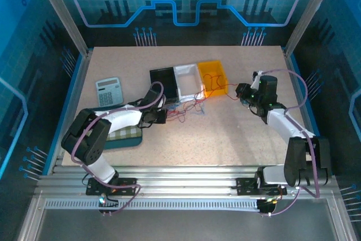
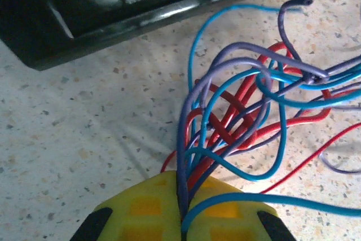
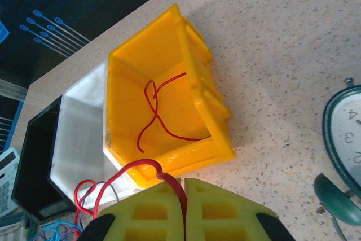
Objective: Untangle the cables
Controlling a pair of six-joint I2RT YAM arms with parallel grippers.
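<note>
The cables [image 1: 189,107] lie as a knot of thin red, blue and purple wires on the table in front of the bins. My left gripper [image 1: 159,115] is at the knot's left end. In the left wrist view its yellow jaws [image 2: 185,207] are shut on a bundle of purple, blue and red cables [image 2: 248,111] that fan out beyond them. My right gripper [image 1: 241,93] is to the right of the yellow bin [image 1: 221,71], and it is shut [image 3: 184,187] on one red cable [image 3: 141,167] that runs back to the knot. Another red cable [image 3: 155,117] lies inside the yellow bin [image 3: 208,111].
A black bin [image 1: 163,83], a white bin [image 1: 188,80] and the yellow bin stand in a row at mid-table. A calculator [image 1: 108,91] sits at the left and a green checked pad [image 1: 121,136] under the left arm. A teal clock [image 3: 347,139] lies beneath my right gripper.
</note>
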